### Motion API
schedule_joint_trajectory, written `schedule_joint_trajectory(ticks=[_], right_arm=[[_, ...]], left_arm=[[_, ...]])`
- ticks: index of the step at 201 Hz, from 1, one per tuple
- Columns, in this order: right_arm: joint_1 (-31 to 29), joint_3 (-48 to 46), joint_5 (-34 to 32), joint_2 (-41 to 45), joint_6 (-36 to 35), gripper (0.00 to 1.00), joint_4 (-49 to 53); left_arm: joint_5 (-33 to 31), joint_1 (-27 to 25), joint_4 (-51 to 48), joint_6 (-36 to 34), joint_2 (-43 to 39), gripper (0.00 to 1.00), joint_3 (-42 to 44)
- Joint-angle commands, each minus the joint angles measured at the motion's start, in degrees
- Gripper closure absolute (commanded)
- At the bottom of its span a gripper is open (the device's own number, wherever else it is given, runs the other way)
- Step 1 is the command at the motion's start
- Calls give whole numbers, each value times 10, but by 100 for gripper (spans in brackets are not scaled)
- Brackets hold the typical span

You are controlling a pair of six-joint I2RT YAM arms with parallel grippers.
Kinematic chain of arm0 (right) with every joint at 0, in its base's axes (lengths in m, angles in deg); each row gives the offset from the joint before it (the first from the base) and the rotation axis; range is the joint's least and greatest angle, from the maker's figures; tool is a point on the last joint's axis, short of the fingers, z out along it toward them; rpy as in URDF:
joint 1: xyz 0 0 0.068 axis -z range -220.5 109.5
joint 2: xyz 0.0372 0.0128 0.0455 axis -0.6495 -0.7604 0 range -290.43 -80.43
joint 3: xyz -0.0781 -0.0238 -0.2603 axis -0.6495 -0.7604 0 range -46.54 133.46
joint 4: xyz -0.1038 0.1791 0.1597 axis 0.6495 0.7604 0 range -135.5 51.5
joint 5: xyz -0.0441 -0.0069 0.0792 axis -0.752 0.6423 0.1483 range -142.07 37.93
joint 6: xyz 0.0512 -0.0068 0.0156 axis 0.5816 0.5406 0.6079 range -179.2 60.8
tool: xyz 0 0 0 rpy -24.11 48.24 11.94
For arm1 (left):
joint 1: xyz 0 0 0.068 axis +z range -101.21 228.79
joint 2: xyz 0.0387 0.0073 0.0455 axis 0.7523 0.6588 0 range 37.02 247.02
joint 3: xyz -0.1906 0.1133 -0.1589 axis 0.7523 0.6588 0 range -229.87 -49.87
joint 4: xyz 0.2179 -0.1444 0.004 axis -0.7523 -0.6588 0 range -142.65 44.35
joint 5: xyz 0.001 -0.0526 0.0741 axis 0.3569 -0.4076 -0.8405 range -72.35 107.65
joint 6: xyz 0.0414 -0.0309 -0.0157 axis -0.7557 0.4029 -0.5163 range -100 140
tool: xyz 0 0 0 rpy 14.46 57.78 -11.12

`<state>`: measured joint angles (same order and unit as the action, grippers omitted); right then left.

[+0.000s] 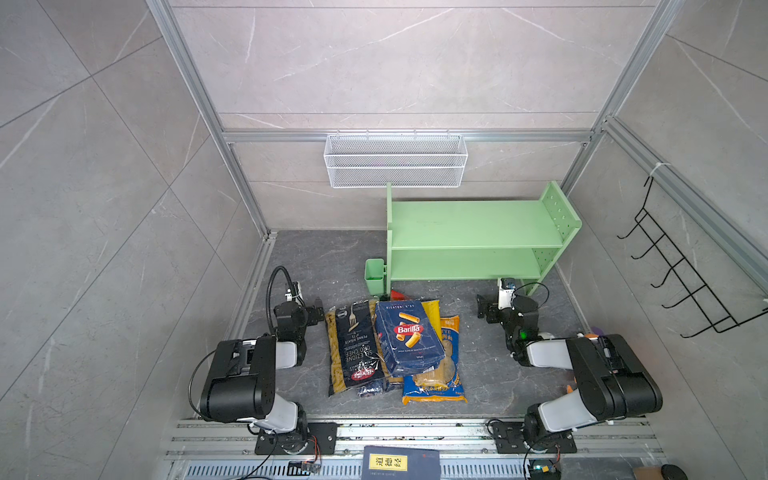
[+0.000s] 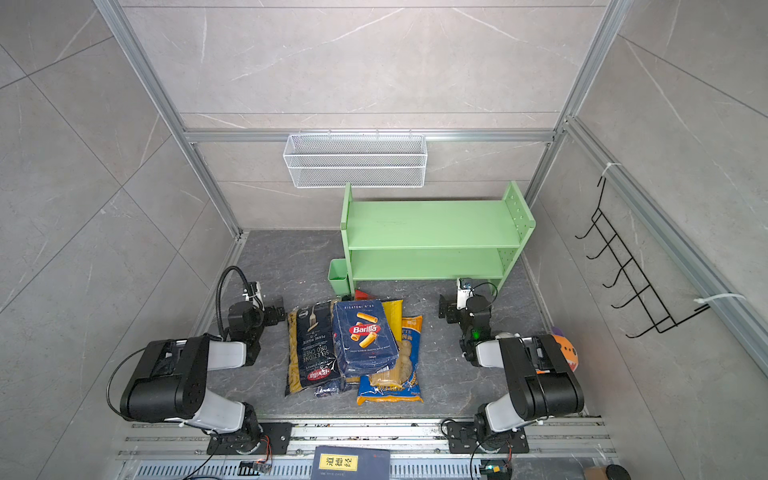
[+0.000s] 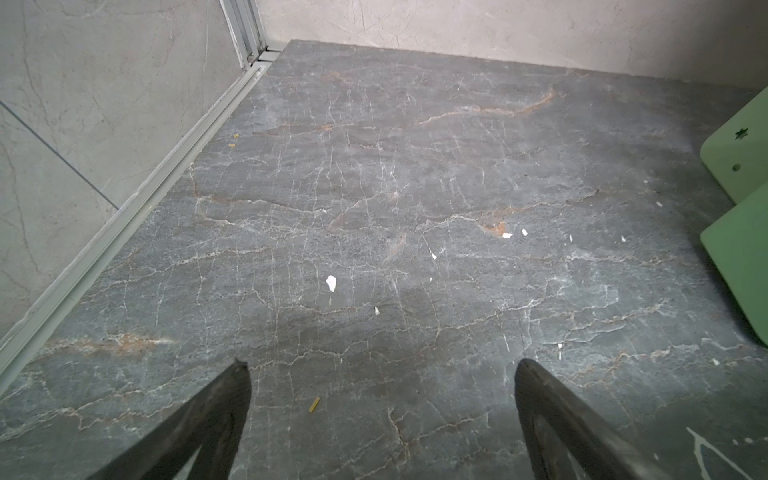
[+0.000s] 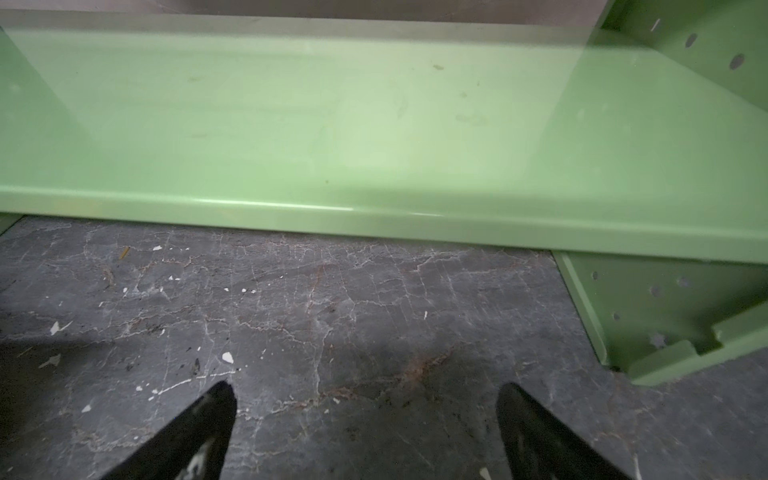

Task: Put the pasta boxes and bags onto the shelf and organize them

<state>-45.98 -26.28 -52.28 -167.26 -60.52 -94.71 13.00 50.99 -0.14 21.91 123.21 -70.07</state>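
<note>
Since neither tier of the shelf carries anything, the task is judged to be at its very start. All the pasta is found heaped in one overlapping pile on the dark desk, in front of the shelf and between the two arms, as is shown in both top views. The pasta box is laid flat and askew on top, resting partly on the black penne bag to its left and on the blue-orange orecchiette bag to its right. Because the others are covered by it, it is judged the piece to be taken first.

A yellow spaghetti pack is pinned beneath the box. Only the tip of a red-ended pack is shown at the far edge, and only the end of a dark blue pack at the near edge. These are best left until the pile is uncovered.

The left pincer is held spread wide with nothing between its fingers, over bare desk just beside the penne bag. The right pincer is likewise spread wide and empty, pointed at the lower tier and well apart from the pile. Both are held clear of the heap, presumably so that either may be brought in freely.

A small green cup is set just beside the shelf's left panel, where care would be needed.
</note>
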Motion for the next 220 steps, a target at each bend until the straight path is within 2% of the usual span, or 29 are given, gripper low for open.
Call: schedule_joint_trajectory(ticks=[1,13,34,53,67,86,101,118,154,162,188,204,220], right_arm=[[-10,8,-7,25,-13,0,17],[-18,18,-19,39,-17,1,48],[-31,63,-29,67,-24,0,160],[-62,97,-57,81,-25,1,242],[-88,144,-98,90,6,5,337],[-99,245,-134,81,92,10,548],[-102,307,-112,64,130,19,664],[-119,308,-84,85,157,20,702],[-155,277,-42,181,230,5,756],[-165,272,-44,202,240,1,772],[-199,269,-100,256,273,1,840],[-207,283,-134,279,310,1,904],[-209,285,-133,298,341,1,948]], left_arm=[[-26,-11,-106,-20,-47,0,-66],[-27,-13,-149,-20,-63,0,-84],[-31,-23,-176,-32,-101,0,-88],[-18,-27,-255,-25,-148,0,-122],[-3,-29,-317,-8,-181,0,-150],[-5,-50,-381,20,-231,0,-170],[-50,-87,-450,44,-266,0,-190],[-80,-137,-524,67,-289,0,-214],[-177,-276,-636,153,-331,0,-233],[-183,-298,-655,181,-341,0,-232],[-180,-348,-699,265,-367,0,-227],[-184,-383,-711,293,-375,0,-226],[-207,-426,-731,315,-363,0,-237]])
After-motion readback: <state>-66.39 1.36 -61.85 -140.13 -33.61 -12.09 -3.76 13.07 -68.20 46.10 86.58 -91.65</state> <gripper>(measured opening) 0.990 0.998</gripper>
